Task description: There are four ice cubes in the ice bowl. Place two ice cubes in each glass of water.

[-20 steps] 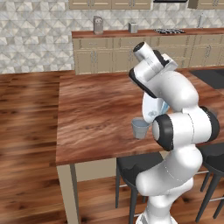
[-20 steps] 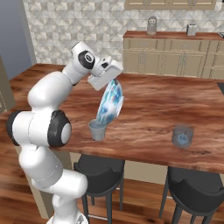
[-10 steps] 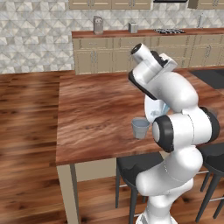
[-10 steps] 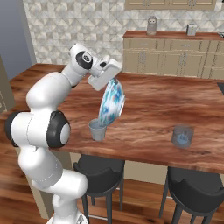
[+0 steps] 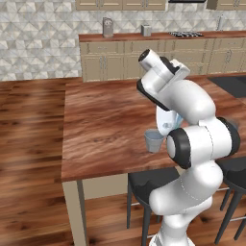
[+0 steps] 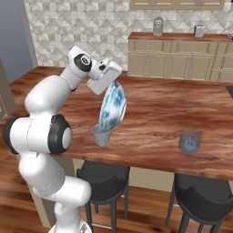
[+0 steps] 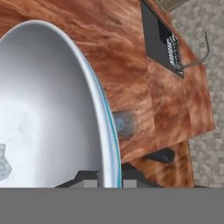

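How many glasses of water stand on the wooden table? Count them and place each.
2. One glass of water stands near the table's front edge, directly under the tilted ice bowl. The other glass stands apart, farther along that edge.

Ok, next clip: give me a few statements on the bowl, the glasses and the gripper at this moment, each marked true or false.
1. The ice bowl lies flat on the table. False: the gripper holds it by the rim, tipped steeply in the air.
2. The tipped bowl hangs over the near glass. True.
3. The two glasses stand side by side, touching. False: the far glass stands well apart along the table edge.
4. An ice cube shows inside the bowl in the hand view. True.
5. Both glasses stand upright. True.
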Controlling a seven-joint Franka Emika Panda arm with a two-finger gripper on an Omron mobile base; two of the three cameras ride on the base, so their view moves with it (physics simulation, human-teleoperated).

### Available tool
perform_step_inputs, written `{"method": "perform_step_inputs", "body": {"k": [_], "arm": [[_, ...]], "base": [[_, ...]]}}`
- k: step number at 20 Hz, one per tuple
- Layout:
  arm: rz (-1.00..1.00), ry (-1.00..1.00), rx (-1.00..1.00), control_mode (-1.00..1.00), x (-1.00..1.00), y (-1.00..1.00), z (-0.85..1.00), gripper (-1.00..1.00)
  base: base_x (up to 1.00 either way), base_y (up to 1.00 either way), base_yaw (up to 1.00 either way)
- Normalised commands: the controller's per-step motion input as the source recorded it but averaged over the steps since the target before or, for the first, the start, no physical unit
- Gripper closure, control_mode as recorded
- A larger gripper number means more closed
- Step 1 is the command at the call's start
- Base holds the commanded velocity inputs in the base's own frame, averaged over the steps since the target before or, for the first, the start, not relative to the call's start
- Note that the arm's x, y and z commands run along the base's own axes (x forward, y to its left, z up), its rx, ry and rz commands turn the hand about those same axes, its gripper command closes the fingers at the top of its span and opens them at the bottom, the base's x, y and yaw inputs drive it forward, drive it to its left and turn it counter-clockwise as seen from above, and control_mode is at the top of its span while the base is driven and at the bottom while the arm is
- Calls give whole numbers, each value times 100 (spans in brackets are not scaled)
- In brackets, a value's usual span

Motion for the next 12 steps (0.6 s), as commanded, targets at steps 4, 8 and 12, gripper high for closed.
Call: {"method": "perform_step_inputs", "body": {"k": [4,8,12], "arm": [[0,0,-4,-100,0,5,4,100],[0,0,-5,-100,0,0,7,100],[0,0,-4,-100,0,8,2,100]], "base": [[0,0,0],[0,0,0],[0,0,0]]}}
